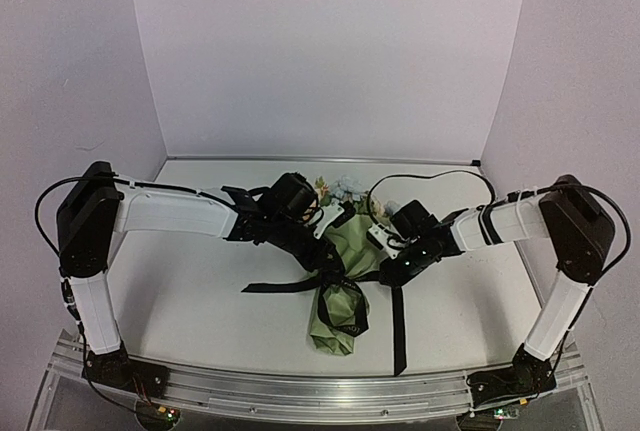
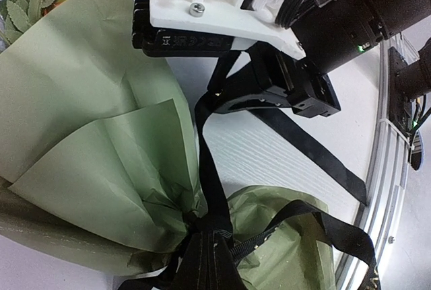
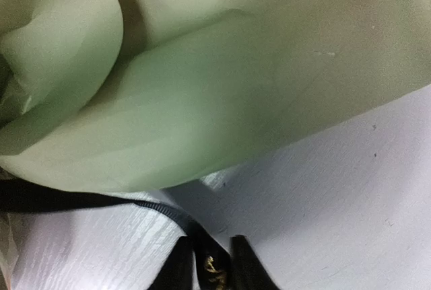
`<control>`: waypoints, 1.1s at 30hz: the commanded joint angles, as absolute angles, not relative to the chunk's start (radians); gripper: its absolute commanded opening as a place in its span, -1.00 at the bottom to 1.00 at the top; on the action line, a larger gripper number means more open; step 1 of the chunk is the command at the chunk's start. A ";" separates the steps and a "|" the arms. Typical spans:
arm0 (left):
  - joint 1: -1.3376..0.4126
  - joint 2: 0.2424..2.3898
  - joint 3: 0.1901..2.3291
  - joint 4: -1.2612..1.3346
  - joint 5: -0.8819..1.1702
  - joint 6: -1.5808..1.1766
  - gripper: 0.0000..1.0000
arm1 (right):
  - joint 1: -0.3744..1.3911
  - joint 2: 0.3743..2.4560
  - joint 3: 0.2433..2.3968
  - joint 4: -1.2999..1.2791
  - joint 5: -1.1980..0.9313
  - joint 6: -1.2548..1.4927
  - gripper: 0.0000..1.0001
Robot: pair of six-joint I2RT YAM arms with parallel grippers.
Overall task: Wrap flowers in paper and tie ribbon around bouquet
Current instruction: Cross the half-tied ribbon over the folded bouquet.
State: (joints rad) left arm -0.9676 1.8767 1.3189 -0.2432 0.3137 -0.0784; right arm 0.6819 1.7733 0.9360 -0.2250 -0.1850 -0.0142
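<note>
The bouquet lies mid-table, its sage green paper cone pointing toward me and the flowers showing at the far, wide end. The black ribbon circles the cone's waist, with tails trailing left and toward the near edge. My left gripper is shut on the ribbon right at that pinched waist. Just right of the cone, my right gripper sits low over the table. Its fingers stand slightly apart with a ribbon strand running between them beside the paper.
An aluminium rail runs along the table's near edge. White walls close in the back and both sides. A black cable loops over the table behind the right arm. Bare white table lies left of the bouquet.
</note>
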 commanded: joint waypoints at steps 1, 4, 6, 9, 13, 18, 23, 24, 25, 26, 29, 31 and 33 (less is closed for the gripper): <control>-0.963 1.826 1.327 -0.210 0.314 -0.074 -1.00 | 0.680 1.738 0.938 -0.210 -0.224 0.039 -0.90; -0.963 1.825 1.322 -0.193 0.309 -0.078 -1.00 | 0.680 1.655 0.892 -0.210 -0.229 0.069 -1.00; -0.963 1.822 1.315 -0.177 0.309 -0.080 -1.00 | 0.684 1.589 0.875 -0.212 -0.253 0.091 -1.00; -0.963 1.814 1.305 -0.160 0.310 -0.080 -1.00 | 0.700 1.504 0.855 -0.214 -0.275 0.110 -1.00; -0.963 1.804 1.296 -0.140 0.316 -0.081 -1.00 | 0.726 1.447 0.872 -0.218 -0.364 0.163 -1.00; -0.963 1.810 1.302 -0.137 0.322 -0.087 -1.00 | 0.770 1.488 0.940 -0.216 -0.464 0.229 -1.00; -0.963 1.814 1.308 -0.140 0.324 -0.097 -1.00 | 0.800 1.571 0.961 -0.129 -0.499 0.316 -1.00; -0.963 1.815 1.308 -0.140 0.325 -0.098 -1.00 | 0.803 1.586 0.960 -0.102 -0.501 0.336 -1.00; -0.963 1.816 1.308 -0.140 0.325 -0.099 -1.00 | 0.806 1.600 0.962 -0.082 -0.504 0.355 -1.00; -0.963 1.817 1.309 -0.140 0.325 -0.101 -1.00 | 0.807 1.613 0.964 -0.064 -0.509 0.372 -1.00; -0.963 1.820 1.314 -0.145 0.311 -0.105 -1.00 | 0.807 1.644 0.964 -0.013 -0.540 0.425 -1.00; -0.963 1.820 1.316 -0.145 0.305 -0.107 -1.00 | 0.809 1.651 0.955 0.003 -0.551 0.437 -1.00; -0.963 1.822 1.315 -0.143 0.302 -0.111 -1.00 | 0.810 1.650 0.946 0.027 -0.566 0.451 -1.00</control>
